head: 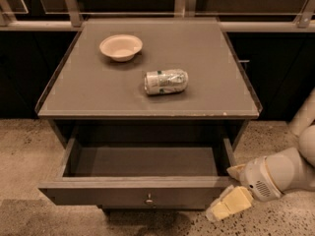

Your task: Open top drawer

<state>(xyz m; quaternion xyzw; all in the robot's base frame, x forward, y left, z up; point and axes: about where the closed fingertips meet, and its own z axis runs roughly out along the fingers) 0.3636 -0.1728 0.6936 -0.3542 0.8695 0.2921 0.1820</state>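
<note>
A rounded white arm shell [285,173] with a small perforated grille [261,189] is seen; the cream-yellow gripper [230,191] is found at lower right.

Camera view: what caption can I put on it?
Top drawer stands open, with the gripper at the right end of its front.

Dim, warm light falls from above on the flat grey-brown cabinet top [98,92]. The pulled-out grey-brown top drawer [113,194] is shadowed inside. At 5 o'clock, the cream two-finger gripper [221,191] shows brightest.
</note>
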